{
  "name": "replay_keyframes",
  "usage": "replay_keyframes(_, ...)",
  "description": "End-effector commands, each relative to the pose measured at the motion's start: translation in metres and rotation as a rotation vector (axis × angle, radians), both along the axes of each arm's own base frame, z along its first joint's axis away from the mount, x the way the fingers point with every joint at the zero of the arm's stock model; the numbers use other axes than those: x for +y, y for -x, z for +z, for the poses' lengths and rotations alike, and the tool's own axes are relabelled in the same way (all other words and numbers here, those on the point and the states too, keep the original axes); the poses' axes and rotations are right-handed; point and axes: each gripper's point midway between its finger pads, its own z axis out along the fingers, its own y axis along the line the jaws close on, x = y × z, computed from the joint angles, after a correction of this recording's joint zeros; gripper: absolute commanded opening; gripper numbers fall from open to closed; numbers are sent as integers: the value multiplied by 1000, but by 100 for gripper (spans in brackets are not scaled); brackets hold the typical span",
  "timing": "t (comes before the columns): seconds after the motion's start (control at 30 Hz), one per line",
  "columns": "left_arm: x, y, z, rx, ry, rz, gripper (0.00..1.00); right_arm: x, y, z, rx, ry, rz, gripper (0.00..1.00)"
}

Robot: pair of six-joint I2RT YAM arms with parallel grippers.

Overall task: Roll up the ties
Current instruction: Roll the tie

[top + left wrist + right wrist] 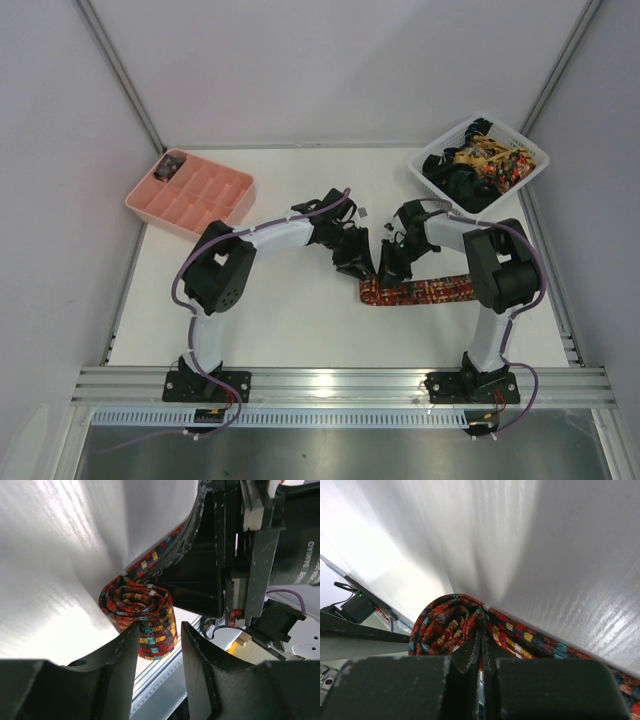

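White tabletop [300, 330] fills the work cell between grey walls, with a pink tray [140, 200] at the far left and a white basket [428, 162] holding further ties [480, 160] at the far right. Between the two arms lies one patterned tie [430, 291]. Its free length runs flat toward the right arm, and its left end is wound into a coil [142, 612] resting on the table. We see the right gripper [480, 642] closed, its tips at the right edge of the coil, and we judge that it pinches the fabric where the flat length meets the coil. The left gripper [160, 628] stands part open astride the coil: one finger [125, 645] lies against the outer wrap while a gap shows beside the other, so we do not count this as a firm hold. We judge the step in hand to be winding, with much of the tie not yet taken up. To do it well, we recommend that the coil be turned about its own axis. The left fingers should act as a guide, pressing only lightly so that the outer wrap cannot spring open. Feed the flat length in straight, edges aligned with the wraps already made, or the coil will cone out sideways. Avoid lifting the coil off the table, since slack loosens the layers.
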Motion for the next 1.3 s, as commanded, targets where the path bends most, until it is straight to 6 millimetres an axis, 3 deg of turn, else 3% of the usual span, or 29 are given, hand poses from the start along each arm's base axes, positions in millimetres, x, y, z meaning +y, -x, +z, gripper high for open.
replay_keyframes(0.0, -13, 2, 7, -25, 4, -44, 44, -1, 1, 13, -30, -10, -7, 4)
replay_keyframes(0.43, -25, 4, 5, -39, -24, -75, 45, -21, 12, 11, -12, 60, -39, 4)
replay_keyframes(0.97, -35, 5, 10, -96, -49, -51, 45, -20, 20, 0, 24, 22, -67, 4)
replay_keyframes(1.13, -37, 11, 5, -89, -52, -50, 44, -31, 22, -2, 46, 46, -120, 4)
replay_keyframes(1.27, -39, 15, -1, -86, -59, -48, 44, -49, 13, 11, 4, 82, -173, 5)
